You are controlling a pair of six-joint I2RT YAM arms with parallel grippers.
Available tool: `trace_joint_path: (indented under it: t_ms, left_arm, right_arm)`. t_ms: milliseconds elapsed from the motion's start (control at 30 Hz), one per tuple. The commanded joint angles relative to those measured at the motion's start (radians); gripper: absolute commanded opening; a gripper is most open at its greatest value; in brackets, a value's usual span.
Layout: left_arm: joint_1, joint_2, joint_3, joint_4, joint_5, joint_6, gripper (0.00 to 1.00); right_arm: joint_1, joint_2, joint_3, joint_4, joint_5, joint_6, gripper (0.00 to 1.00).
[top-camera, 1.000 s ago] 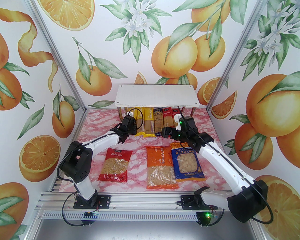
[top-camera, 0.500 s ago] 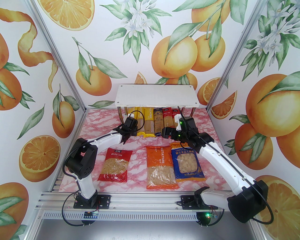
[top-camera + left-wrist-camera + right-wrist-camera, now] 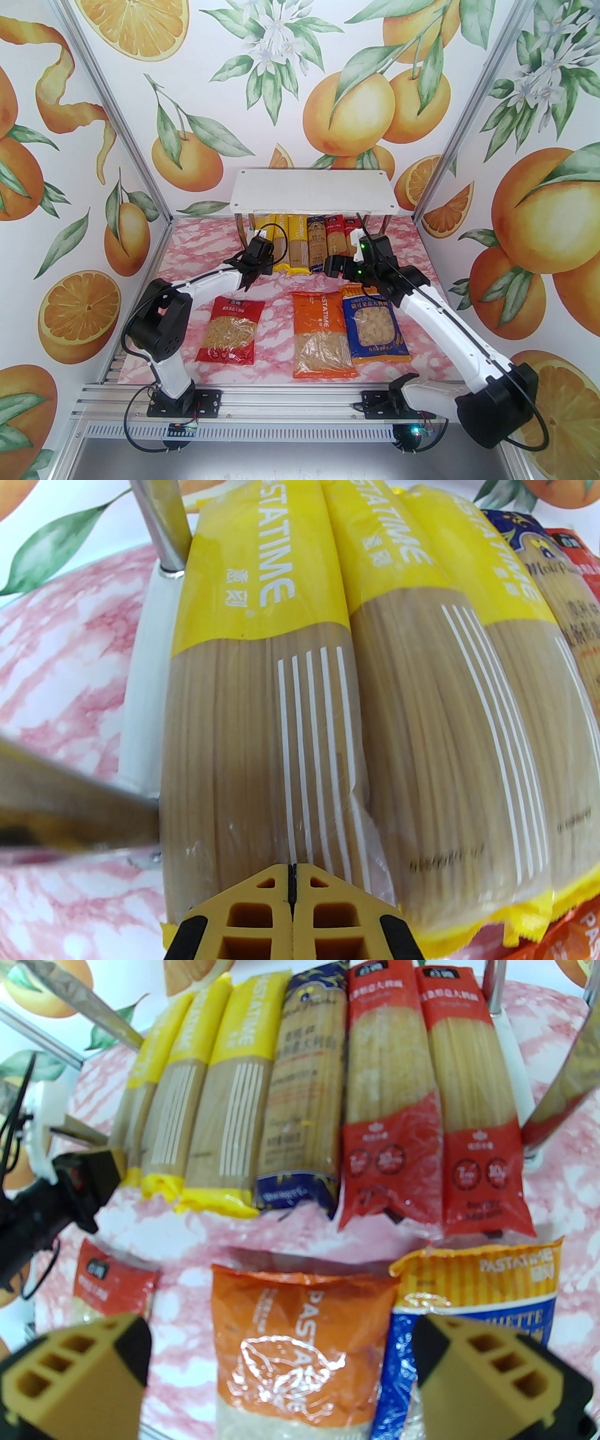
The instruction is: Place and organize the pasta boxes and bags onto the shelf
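My left jaws are pressed shut, tips at the near end of the leftmost yellow spaghetti pack (image 3: 262, 742). I judge I'm squaring the row on the shelf's (image 3: 314, 197) lower board. Six packs lie flat ahead of both jaws, long axes running away from them. My right jaws gape wide and empty above the orange bag (image 3: 300, 1344) and blue bag (image 3: 468, 1283). Next they should close on one and lift it.

Three yellow spaghetti packs (image 3: 234, 1100), a dark blue pack (image 3: 304, 1100) and two red packs (image 3: 393, 1100) lie side by side on the white shelf's (image 3: 314, 194) low board; a red bag (image 3: 229, 330), an orange bag (image 3: 321, 335) and a blue bag (image 3: 375, 330) lie flat in front.
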Motion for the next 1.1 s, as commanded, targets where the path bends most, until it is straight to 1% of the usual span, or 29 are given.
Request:
trace_joint_path:
  t_ms: [0, 100, 167, 267, 367, 467, 567, 700, 767, 833, 900, 1067]
  left_arm:
    - [0.001, -0.075, -0.052, -0.038, 0.028, 0.01, 0.1]
    - [-0.016, -0.156, -0.059, -0.005, 0.047, 0.024, 0.23]
    - [-0.043, -0.212, -0.048, -0.03, 0.036, 0.033, 0.28]
    - [-0.097, -0.299, -0.032, -0.142, -0.059, 0.014, 0.3]
    - [-0.113, -0.395, -0.061, -0.266, -0.124, -0.083, 0.27]
    - [-0.111, -0.497, -0.128, -0.362, -0.168, -0.173, 0.26]
    - [-0.088, -0.604, -0.205, -0.421, -0.17, -0.257, 0.26]
    - [-0.034, -0.771, -0.313, -0.412, -0.128, -0.34, 0.29]
    - [-0.008, -0.839, -0.342, -0.412, -0.107, -0.346, 0.31]
    - [0.016, -0.889, -0.342, -0.446, -0.099, -0.337, 0.32]
    - [0.026, -0.921, -0.333, -0.481, -0.106, -0.327, 0.32]
    - [0.037, -0.979, -0.337, -0.493, -0.11, -0.317, 0.33]
  right_arm:
    - [0.005, -0.018, 0.003, -0.02, 0.028, -0.012, 0.97]
    - [0.005, -0.021, 0.002, -0.031, 0.04, -0.02, 0.97]
    - [0.005, -0.021, 0.003, -0.039, 0.036, -0.026, 0.97]
    - [0.013, -0.021, -0.002, -0.061, 0.002, -0.041, 0.94]
    - [0.055, -0.045, -0.03, -0.064, -0.042, -0.047, 0.91]
    - [0.143, -0.058, -0.058, -0.073, -0.096, -0.025, 0.85]
    - [0.267, -0.038, -0.102, -0.049, -0.152, 0.032, 0.79]
    - [0.461, 0.038, -0.168, 0.049, -0.153, 0.127, 0.79]
    - [0.532, 0.082, -0.191, 0.137, -0.173, 0.191, 0.79]
    - [0.594, 0.138, -0.204, 0.247, -0.2, 0.252, 0.79]
    - [0.637, 0.197, -0.188, 0.311, -0.209, 0.287, 0.79]
    - [0.706, 0.376, -0.091, 0.376, -0.237, 0.315, 0.79]
